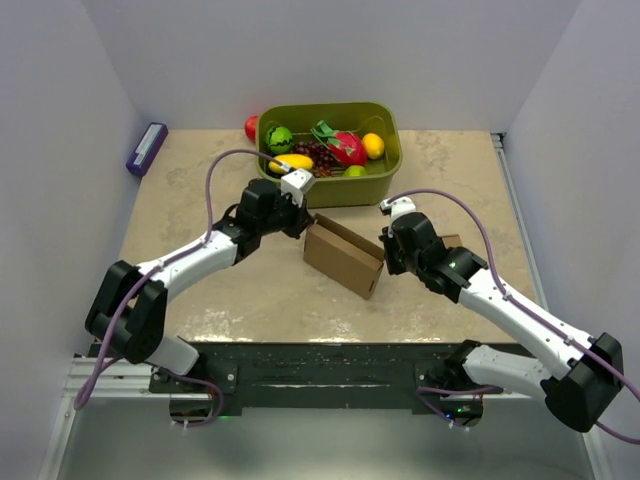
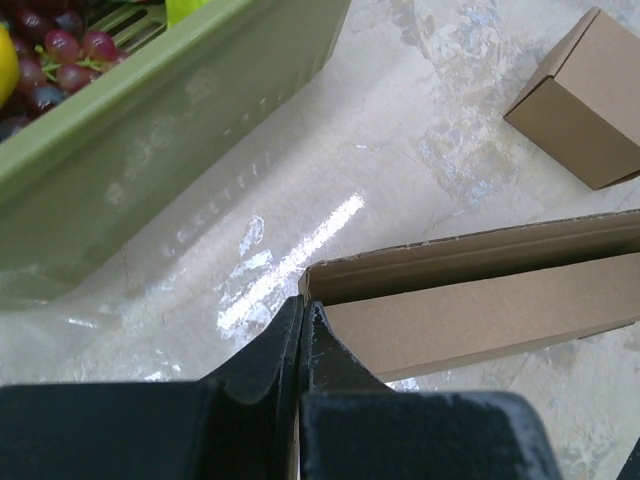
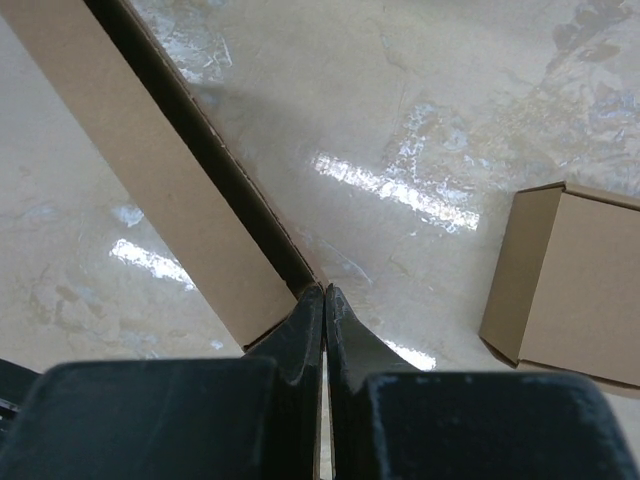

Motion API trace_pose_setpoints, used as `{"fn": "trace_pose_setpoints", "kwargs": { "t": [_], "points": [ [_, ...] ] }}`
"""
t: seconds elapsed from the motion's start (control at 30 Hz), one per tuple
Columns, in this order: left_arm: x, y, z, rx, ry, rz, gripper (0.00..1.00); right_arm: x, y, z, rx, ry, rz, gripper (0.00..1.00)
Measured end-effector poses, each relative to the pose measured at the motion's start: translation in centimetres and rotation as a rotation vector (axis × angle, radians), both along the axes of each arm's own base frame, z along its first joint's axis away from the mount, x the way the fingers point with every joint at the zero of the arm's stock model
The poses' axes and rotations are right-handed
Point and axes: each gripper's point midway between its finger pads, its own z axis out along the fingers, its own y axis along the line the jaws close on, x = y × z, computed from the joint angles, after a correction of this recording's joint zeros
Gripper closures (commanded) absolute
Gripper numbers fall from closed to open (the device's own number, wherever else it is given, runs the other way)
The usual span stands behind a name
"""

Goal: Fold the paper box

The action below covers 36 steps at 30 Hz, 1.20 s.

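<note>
From their bases at the near edge of the table (image 1: pixel 262 300), both arms reach forward and inward, elbows splayed outward and forearms converging on the paper box (image 1: pixel 343 258), which stands at mid-table as a long, open-topped trough set on a diagonal. The left gripper (image 2: pixel 303 312) is pinched tight on the thin wall at the box's far-left corner. The right gripper (image 3: pixel 325 296) is likewise clamped, its tips meeting on the wall at the near-right end, so the box is held at opposite ends. The step in hand looks like squaring up or folding in the end walls. To do it well, the two pinches should probably move together, turning the cardboard along its creases rather than pulling the ends apart, and keeping the base flat on the table so the long walls do not buckle. A small cardboard cube (image 3: pixel 580 290) sits just right of the right wrist, apart from the box, and should be left undisturbed. Farthest back is a green basket (image 1: pixel 385 165) of fruit, close behind the left wrist.
</note>
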Motion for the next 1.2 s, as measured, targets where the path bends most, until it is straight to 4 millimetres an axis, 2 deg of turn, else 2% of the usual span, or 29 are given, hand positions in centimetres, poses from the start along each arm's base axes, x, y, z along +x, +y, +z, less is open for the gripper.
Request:
{"fn": "trace_pose_setpoints", "kwargs": {
  "t": [0.37, 0.8, 1.07, 1.2],
  "points": [
    [-2.4, 1.4, -0.1, -0.068, 0.023, 0.092, 1.00, 0.1, 0.0, -0.1, -0.001, 0.000, -0.005, 1.00],
    [-4.7, 1.7, -0.7, -0.098, -0.021, 0.172, 1.00, -0.1, -0.1, -0.6, -0.009, 0.017, -0.009, 1.00],
    [-6.3, 1.9, -0.9, -0.123, -0.066, 0.221, 1.00, -0.5, -0.2, -0.6, 0.002, 0.025, -0.019, 0.91],
    [-6.9, 1.9, -0.8, -0.134, -0.094, 0.238, 1.00, -0.6, -0.2, -0.4, 0.019, 0.027, -0.027, 0.94]
  ]
}}
